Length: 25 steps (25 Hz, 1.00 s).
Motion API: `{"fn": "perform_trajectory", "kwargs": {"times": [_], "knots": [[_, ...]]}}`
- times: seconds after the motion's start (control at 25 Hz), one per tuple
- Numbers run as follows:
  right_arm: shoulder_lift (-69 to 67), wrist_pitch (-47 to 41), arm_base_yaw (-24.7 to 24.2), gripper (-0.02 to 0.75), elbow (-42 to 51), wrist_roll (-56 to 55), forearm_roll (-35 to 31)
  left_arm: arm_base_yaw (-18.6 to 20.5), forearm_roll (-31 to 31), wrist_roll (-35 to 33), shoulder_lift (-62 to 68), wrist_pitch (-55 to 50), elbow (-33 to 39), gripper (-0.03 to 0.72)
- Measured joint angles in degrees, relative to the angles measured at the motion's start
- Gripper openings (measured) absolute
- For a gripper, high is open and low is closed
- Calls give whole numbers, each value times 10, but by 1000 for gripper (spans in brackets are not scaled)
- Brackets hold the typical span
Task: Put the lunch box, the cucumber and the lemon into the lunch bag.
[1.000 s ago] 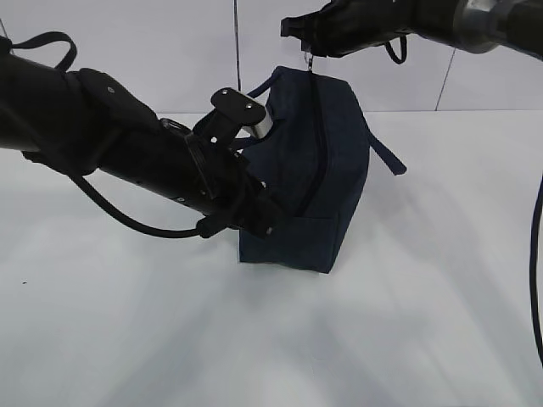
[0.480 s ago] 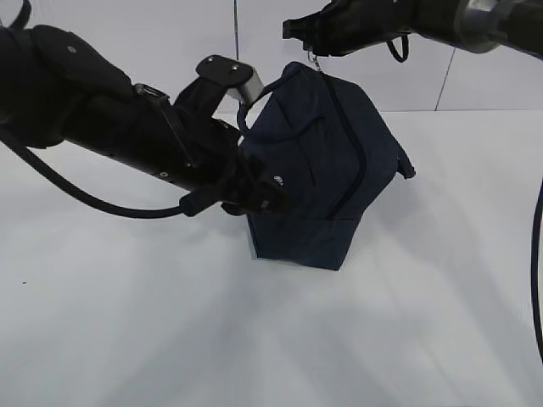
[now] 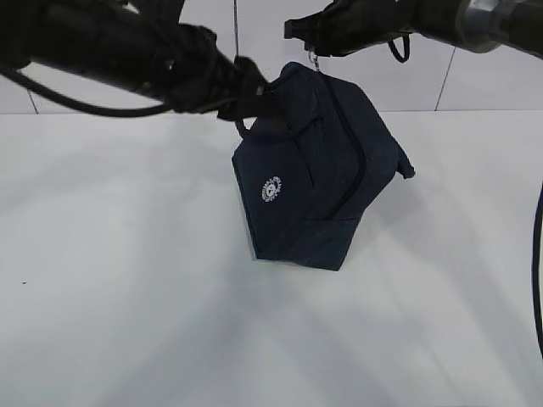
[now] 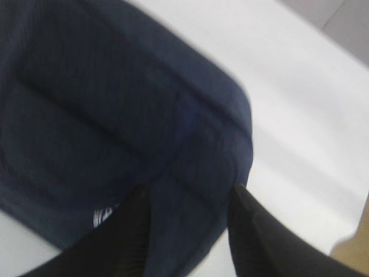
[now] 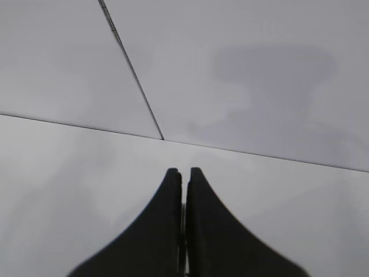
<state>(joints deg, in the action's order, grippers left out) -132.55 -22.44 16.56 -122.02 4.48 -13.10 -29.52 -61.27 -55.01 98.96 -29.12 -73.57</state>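
Observation:
The dark navy lunch bag (image 3: pixel 314 178) stands tilted, its lower edge on the white table (image 3: pixel 127 280) and its top pulled up by the silver zipper pull (image 3: pixel 314 58). My right gripper (image 3: pixel 299 34) is shut on that pull; in the right wrist view its fingers (image 5: pixel 184 173) are pressed together. My left gripper (image 3: pixel 254 89) is open beside the bag's upper left corner. In the left wrist view the left gripper (image 4: pixel 190 193) shows two separated fingers with the lunch bag (image 4: pixel 115 115) behind them. The lunch box, the cucumber and the lemon are out of view.
A white wall with a dark vertical seam (image 3: pixel 235 34) runs behind the table. A loop handle (image 3: pixel 399 165) hangs off the bag's right side. A black cable (image 3: pixel 536 271) drops along the right edge.
My left gripper has opened, let go of the bag's side and risen to its upper left corner. The bag has tipped right, showing a white logo. The right gripper has stayed put.

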Motion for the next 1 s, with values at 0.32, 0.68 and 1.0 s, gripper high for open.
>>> {"fn": "perform_trajectory", "kwargs": {"times": [0.32,0.68,1.0], "knots": [[0,-15,0,0,-21,0,-2,-5,-81,6,41,23,-74,392],[0,-16,0,0,-23,0,-2,-8,-112,22,95,19,-114,395],[0,-17,0,0,-23,0,-3,-11,-128,23,122,17,-141,401]]}}
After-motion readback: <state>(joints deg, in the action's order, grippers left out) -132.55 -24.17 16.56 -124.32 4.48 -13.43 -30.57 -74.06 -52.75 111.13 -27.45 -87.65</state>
